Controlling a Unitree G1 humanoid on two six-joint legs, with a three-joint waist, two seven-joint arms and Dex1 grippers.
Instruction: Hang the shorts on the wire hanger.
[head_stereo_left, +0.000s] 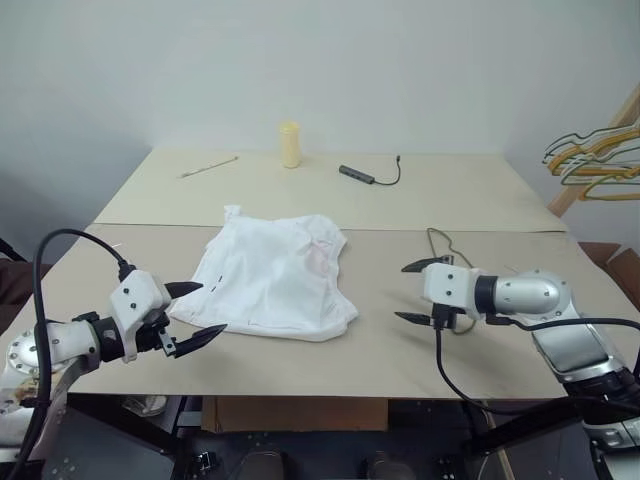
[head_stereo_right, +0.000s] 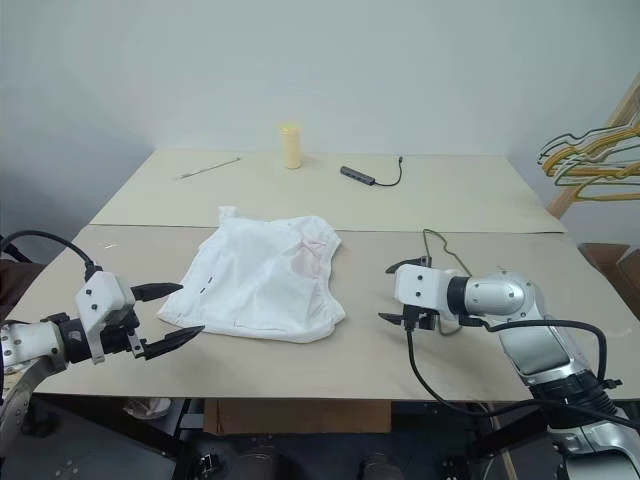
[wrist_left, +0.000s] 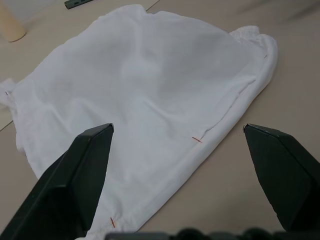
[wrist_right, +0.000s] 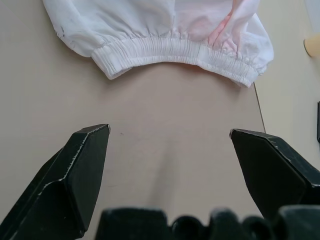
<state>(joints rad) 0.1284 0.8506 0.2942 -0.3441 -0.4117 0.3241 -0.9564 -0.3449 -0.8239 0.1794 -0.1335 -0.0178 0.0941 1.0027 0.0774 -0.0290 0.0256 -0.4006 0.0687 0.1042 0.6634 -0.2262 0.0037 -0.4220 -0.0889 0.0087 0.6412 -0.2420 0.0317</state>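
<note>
The crumpled white thin-fabric shorts (head_stereo_left: 275, 278) were laid flat on the beige table (head_stereo_left: 470, 195). The left gripper (head_stereo_left: 196, 311) and right gripper (head_stereo_left: 417, 292) were held spread and empty beside the shorts.

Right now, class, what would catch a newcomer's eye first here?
The white shorts lie crumpled mid-table, flanked by the left gripper and right gripper, both with jaws wide open and holding nothing. Behind them stands a pale yellow cylinder; yellow and green hangers bunch at the far right.
</note>
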